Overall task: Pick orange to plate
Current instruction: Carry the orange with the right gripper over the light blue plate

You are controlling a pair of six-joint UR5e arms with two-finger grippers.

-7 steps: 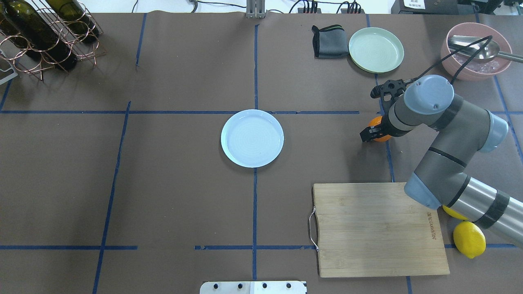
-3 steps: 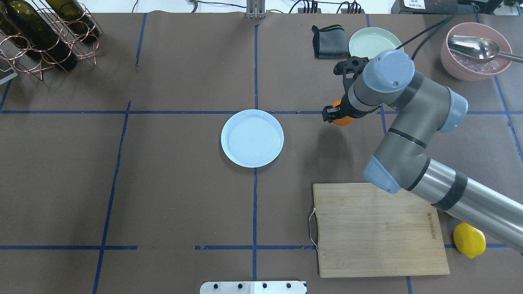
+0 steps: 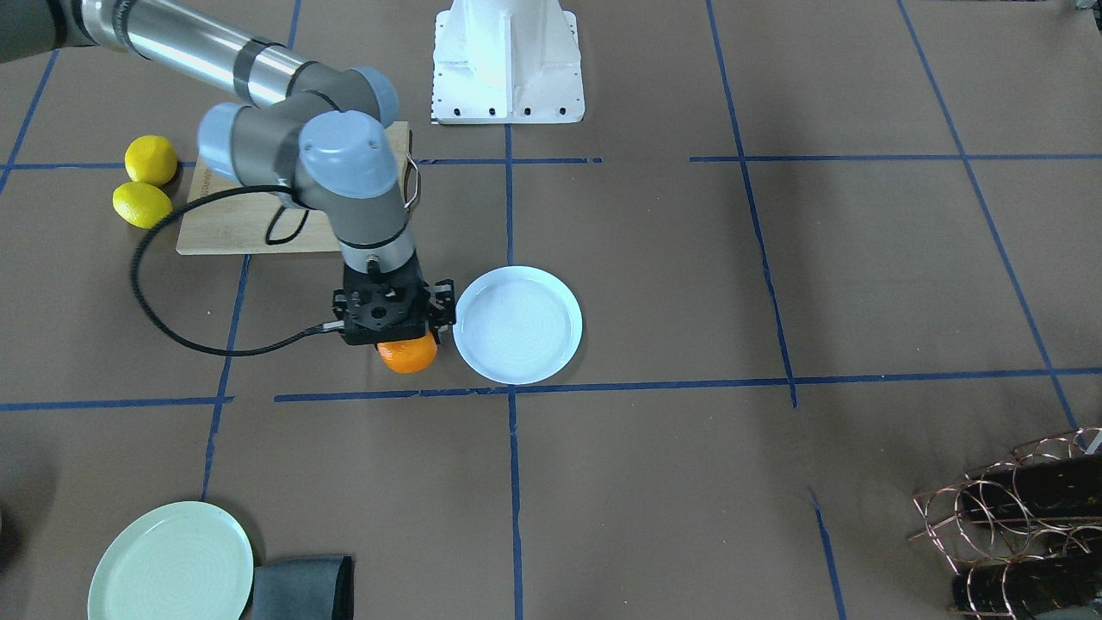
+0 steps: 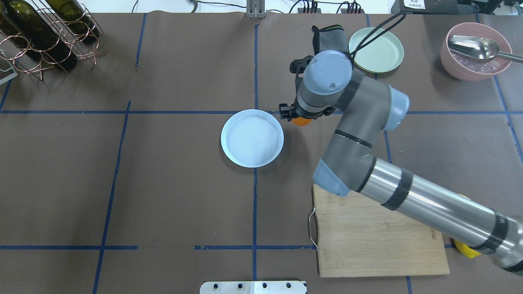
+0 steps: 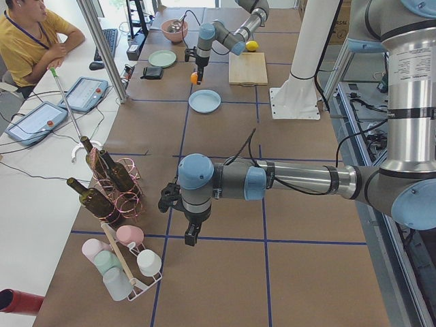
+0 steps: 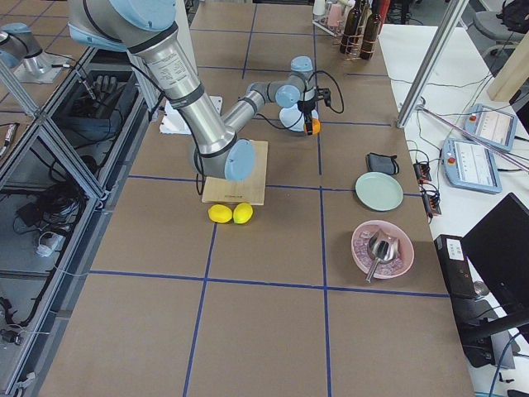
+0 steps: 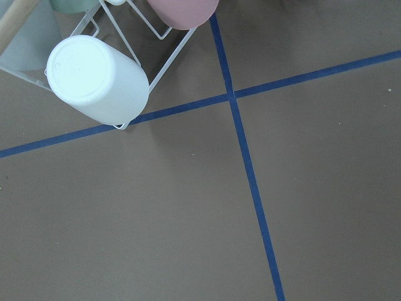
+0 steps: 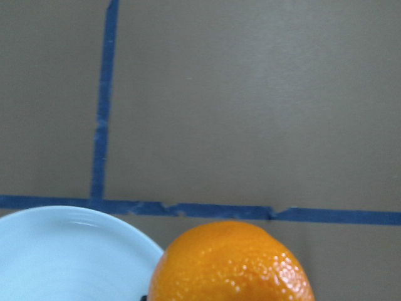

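Progress check: pickup looks done, drop-off isn't. Plate (image 4: 252,138) sits mid-table with nothing on it yet. My left gripper (image 5: 193,235) is well away from all this, and I can't tell if it's open or closed. My right gripper (image 3: 398,336) hangs just beside the plate's rim, clamped around the orange (image 3: 408,355), which looks lifted off the table. Left to do, I'd say: cross the rim, lower, let go.

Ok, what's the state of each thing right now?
orange, gripped, just beside plate, not on it.
plate, empty.
right gripper, shut on orange.
left gripper, can't tell open or shut.
green plate, empty.
bowl, holds a scoop.
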